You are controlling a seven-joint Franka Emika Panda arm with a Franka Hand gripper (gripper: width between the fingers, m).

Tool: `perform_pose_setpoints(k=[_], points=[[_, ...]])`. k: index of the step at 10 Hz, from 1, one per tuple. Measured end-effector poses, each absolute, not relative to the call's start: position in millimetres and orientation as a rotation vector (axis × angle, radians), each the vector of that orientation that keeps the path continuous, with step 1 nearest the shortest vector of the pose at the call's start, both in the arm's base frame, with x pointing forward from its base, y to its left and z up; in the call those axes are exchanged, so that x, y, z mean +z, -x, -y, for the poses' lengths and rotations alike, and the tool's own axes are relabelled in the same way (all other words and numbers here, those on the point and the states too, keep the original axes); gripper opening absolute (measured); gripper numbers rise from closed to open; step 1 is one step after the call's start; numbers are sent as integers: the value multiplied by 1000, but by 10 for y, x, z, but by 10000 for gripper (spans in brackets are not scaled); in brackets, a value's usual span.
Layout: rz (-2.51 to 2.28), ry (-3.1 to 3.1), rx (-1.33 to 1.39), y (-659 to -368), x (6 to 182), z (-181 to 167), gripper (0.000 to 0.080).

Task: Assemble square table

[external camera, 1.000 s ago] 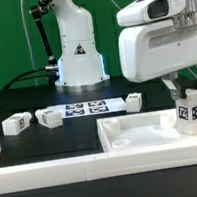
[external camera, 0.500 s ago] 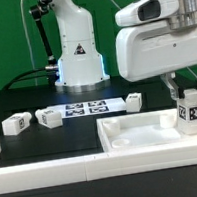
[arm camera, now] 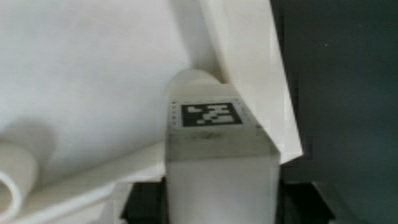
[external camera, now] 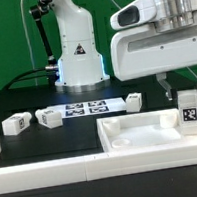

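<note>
Over at the exterior view's right, the fingers (arm camera: 143,205) are clenched on a table leg (external camera: 190,113), one on either side of its upper end. The leg stands upright, its long axis straight up and down and its lower end pointing down at the tabletop (external camera: 141,133). It stands on the slab's end on the exterior view's right. In the wrist view, looking down the leg's length, its far end sits close inside the raised rim (arm camera: 240,45), next to a corner.

The leg is a stubby white block, squared off, with a black-and-white square tag on the face turned toward the exterior camera. A second tag shows near its far end in the wrist view. The tabletop is a white square slab lying flat on the dark worktop (external camera: 26,99), with a raised rim all round and a shallow recess inside.

Three more legs lie apart from the slab. A loose leg (external camera: 16,122) lies far to the exterior view's left, and a second loose leg (external camera: 51,117) lies just beside it. A third loose leg (external camera: 133,101) lies near the slab's far edge. Each is on its side with a tag showing. Between the second and third lies the marker board (external camera: 84,109), flat in front of the arm's base (external camera: 78,59). A long white border rail (external camera: 46,172) runs along the near edge.
</note>
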State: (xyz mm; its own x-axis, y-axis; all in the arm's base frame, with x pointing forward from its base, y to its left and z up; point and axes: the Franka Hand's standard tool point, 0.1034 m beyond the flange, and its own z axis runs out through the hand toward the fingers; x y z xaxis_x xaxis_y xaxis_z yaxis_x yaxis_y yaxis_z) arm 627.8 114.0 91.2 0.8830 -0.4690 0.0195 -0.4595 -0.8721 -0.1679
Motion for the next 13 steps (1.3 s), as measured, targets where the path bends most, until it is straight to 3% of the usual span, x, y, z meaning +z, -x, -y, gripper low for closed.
perform_pose_setpoints(k=[8, 11, 13], points=[[-1594, 2448, 44, -6278, 907, -1130, 287], [-1562, 2468, 41, -6275, 902, -1141, 287], [-1470, 2533, 53, -6248, 894, -1152, 609]])
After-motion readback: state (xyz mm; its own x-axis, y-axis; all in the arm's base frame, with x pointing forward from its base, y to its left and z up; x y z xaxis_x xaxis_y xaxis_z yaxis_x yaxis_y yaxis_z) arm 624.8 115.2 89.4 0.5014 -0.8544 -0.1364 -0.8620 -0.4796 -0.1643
